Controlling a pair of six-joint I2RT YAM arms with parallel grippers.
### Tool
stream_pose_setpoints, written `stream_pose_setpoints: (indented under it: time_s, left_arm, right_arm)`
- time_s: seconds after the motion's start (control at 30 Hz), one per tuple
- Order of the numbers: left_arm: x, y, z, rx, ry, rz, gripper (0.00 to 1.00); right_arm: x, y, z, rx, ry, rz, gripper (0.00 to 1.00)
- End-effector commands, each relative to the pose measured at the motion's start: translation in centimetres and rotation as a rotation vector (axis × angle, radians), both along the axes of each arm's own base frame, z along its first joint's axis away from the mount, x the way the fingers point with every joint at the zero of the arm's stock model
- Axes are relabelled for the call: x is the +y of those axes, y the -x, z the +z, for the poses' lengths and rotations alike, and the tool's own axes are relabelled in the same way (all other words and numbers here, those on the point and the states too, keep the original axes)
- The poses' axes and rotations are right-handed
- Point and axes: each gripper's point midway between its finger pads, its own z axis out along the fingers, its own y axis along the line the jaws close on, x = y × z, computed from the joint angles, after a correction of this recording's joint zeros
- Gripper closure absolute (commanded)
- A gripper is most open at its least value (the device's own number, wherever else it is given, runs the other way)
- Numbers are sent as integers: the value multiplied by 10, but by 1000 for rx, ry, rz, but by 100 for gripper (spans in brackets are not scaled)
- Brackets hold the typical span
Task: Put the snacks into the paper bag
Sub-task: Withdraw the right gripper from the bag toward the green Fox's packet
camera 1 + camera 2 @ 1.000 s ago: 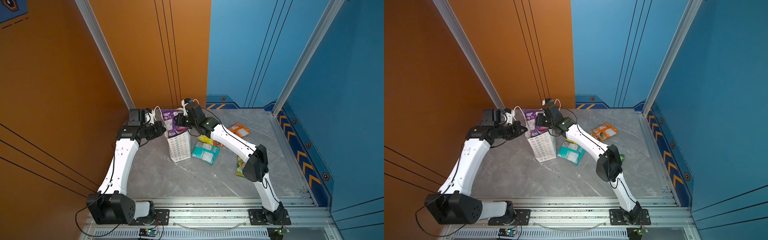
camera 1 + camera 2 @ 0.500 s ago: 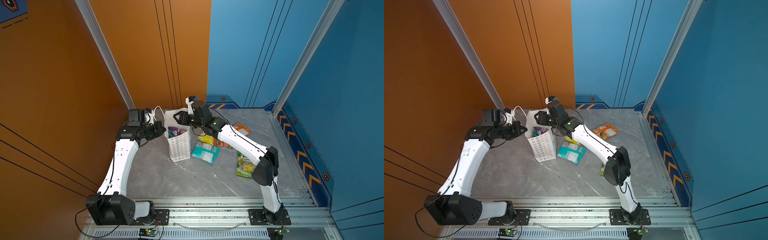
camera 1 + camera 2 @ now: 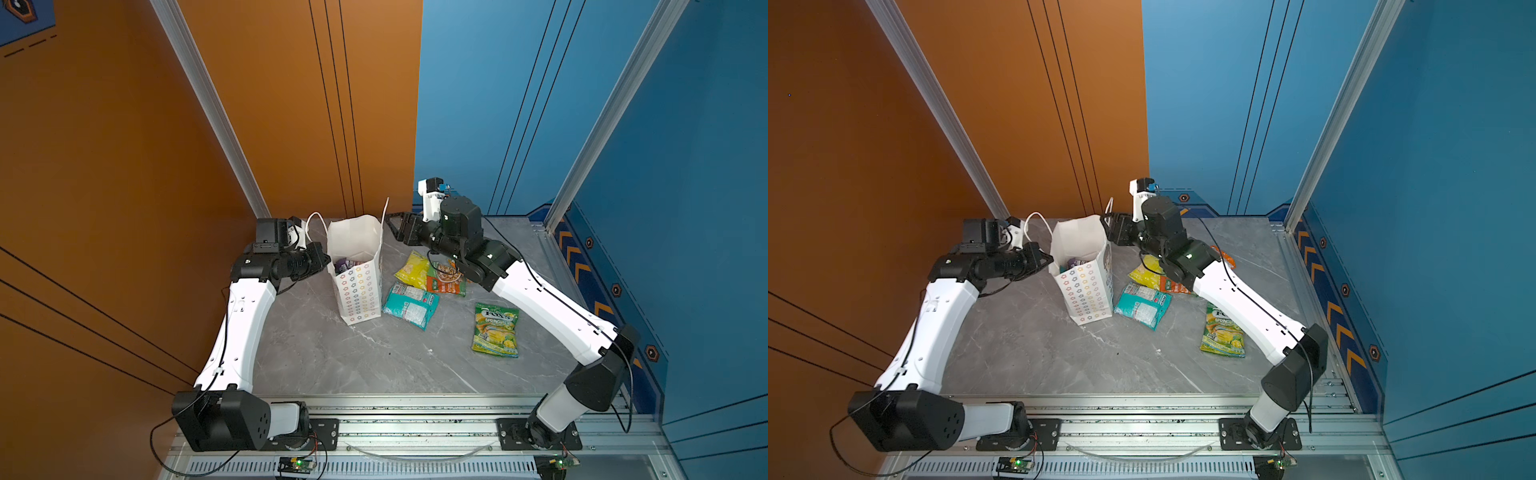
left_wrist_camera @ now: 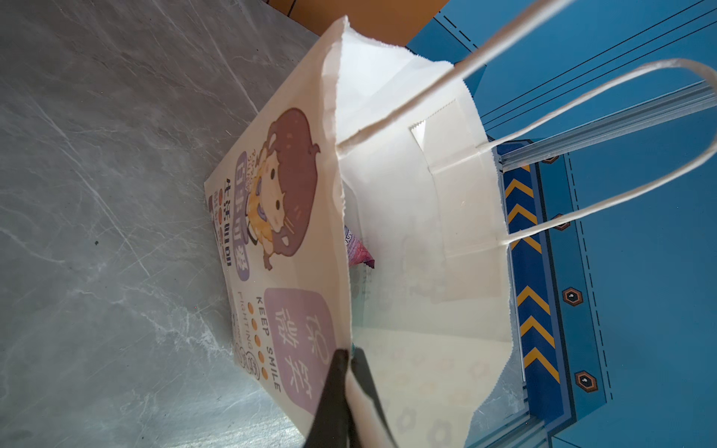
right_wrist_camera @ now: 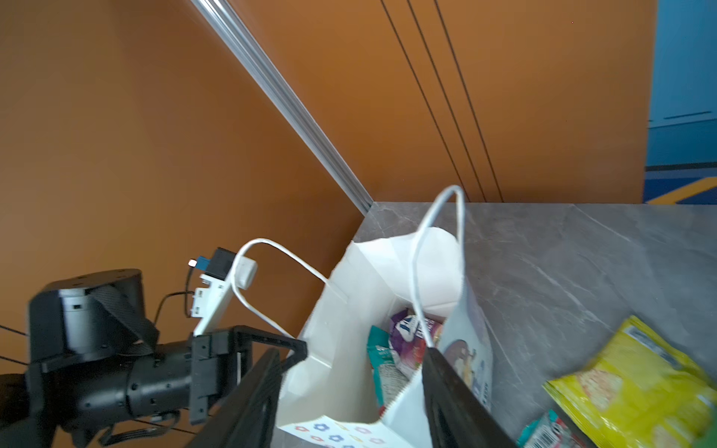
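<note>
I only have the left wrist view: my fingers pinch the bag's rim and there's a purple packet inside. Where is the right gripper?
Observer: In both top views the right gripper is by the right edge of the paper bag's mouth, jaws open, holding nothing.
Operator: How many snacks are outside the bag?
Observer: Five lie on the table to the bag's right: a yellow packet, two orange packets, a teal packet and a green packet.
Operator: Which is closest to the bag?
Observer: The teal packet, beside the bag's base; I cannot tell whether it touches.
</note>
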Motion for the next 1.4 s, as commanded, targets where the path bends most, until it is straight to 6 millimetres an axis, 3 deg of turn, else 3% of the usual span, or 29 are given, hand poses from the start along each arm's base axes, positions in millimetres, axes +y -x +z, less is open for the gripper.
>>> stream_pose_setpoints:
  time_s: [0.0, 0.17, 0.33, 0.63, 0.73, 0.93, 1.37]
  left_arm:
    - [-2, 9, 6, -13, 14, -16, 100]
    - [-2, 8, 4, -9, 15, -18, 100]
    - [-2, 7, 5, -9, 14, -17, 100]
    - [-2, 9, 3, -6, 16, -13, 100]
    - [-1, 10, 3, -5, 17, -11, 100]
    - [0, 11, -1, 5, 17, -8, 100]
    - [0, 15, -2, 5, 17, -8, 99]
  right_arm:
    - [-40, -6, -36, 45, 93, -75, 39]
    - [-87, 5, -94, 146, 223, -107, 29]
    - [-114, 17, -154, 262, 340, -49, 0]
    - [-126, 10, -238, 459, 455, -23, 0]
    - [-137, 4, -253, 510, 480, -75, 1]
    - [-200, 10, -266, 584, 429, -268, 4]
    - [-300, 85, -273, 681, 326, -555, 6]
